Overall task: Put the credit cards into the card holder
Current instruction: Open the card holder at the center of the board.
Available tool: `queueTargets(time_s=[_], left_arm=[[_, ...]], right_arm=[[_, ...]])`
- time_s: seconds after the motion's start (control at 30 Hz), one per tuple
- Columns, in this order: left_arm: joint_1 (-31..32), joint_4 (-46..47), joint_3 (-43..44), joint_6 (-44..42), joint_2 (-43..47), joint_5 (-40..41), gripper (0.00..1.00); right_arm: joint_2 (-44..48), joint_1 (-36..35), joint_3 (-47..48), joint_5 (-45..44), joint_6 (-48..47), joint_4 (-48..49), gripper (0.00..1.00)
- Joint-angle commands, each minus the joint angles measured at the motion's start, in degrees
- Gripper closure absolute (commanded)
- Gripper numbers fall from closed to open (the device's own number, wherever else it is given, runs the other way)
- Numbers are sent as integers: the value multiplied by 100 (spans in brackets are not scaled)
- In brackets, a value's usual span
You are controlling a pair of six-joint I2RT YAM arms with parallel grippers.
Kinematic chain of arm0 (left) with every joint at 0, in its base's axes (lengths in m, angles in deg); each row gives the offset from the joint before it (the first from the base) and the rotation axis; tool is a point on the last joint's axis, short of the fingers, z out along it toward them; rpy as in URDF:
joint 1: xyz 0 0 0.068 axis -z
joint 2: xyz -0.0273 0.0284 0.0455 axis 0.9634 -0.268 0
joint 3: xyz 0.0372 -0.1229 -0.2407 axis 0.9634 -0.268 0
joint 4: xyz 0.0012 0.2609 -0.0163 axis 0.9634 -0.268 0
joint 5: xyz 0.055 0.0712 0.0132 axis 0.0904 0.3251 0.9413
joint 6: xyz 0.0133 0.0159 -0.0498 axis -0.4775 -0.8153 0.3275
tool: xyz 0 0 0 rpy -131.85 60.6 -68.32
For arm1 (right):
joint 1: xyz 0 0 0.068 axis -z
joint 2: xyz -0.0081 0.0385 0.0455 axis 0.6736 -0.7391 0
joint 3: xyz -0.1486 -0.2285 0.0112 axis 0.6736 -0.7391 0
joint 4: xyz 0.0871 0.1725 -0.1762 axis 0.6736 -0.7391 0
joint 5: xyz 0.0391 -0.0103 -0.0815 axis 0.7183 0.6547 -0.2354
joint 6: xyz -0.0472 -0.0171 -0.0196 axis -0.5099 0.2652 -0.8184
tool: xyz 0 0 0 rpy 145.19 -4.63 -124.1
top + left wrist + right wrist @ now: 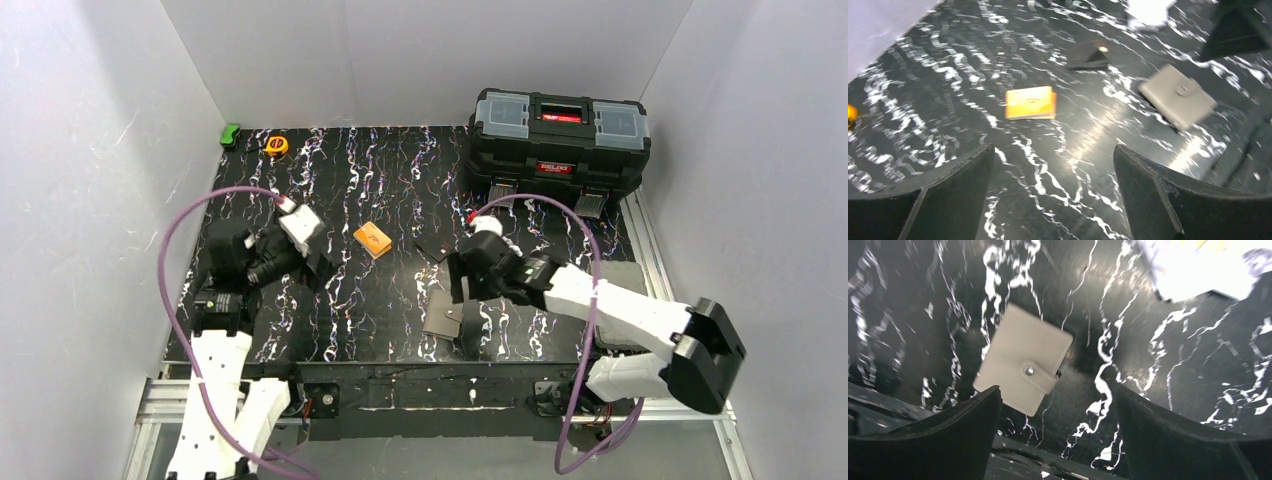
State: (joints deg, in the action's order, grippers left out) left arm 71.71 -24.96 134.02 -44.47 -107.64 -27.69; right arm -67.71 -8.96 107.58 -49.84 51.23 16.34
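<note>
Seen from above, two white robot arms reach over a black counter [380, 180] veined with white, walled in by pale grey panels.

The card holder [1023, 365], a small taupe folding wallet, lies flat and closed with its snap tab fastened. It sits close to the near edge of the counter, a little right of centre.

The right end effector [1057, 390] hangs directly above the card holder with its two dark fingers spread wide. It grips nothing. In the right wrist view the holder shows in the gap, just beyond the fingertips.

Up and to the right of the holder in that view is a glaring, washed-out white patch with a hint of yellow print. It may be the credit cards [1193, 267], but the glare is too strong to be sure. From above, the right arm covers that spot.

The left end effector [1053, 150] is over the left part of the counter, well apart from the holder. Its fingers are also spread wide and hold nothing.

A small orange block [372, 240] lies near the centre of the counter. A small dark flat object [432, 250] rests between it and the right arm.

A black toolbox [560, 125] stands at the back right. A small green item [230, 134] and a yellow round item [276, 145] sit at the back left.
</note>
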Motion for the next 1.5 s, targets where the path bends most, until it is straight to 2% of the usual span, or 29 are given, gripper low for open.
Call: queueTargets(time_s=[0.0, 0.17, 0.37, 0.7, 0.93, 1.17, 1.3, 1.47], left_arm=[[940, -825, -410, -741, 331, 329, 12], [1371, -916, -700, -1331, 503, 431, 12], [1574, -899, -948, -2028, 577, 224, 12], [1618, -881, -1294, -2777, 616, -255, 13], [1622, -883, -1553, -3636, 706, -763, 13], [1734, -881, -1602, -4509, 385, -1042, 13], [1940, -881, -1554, -4865, 43, -1032, 13], [2235, -793, -1570, -5115, -230, -990, 14]], right_arm=[[-603, -687, 232, -657, 266, -351, 11], [-1510, -1291, 850, -1059, 209, -655, 13], [-2072, -1478, 1010, -994, 219, -462, 19], [-2354, -1478, 827, -716, -193, 146, 27], [-2259, -1266, 468, -103, -549, 595, 29], [-1979, -864, 2, 652, -691, 984, 34], [-1960, -863, -117, 962, -796, 1127, 43], [-1942, -864, -167, 1162, -882, 1154, 63]])
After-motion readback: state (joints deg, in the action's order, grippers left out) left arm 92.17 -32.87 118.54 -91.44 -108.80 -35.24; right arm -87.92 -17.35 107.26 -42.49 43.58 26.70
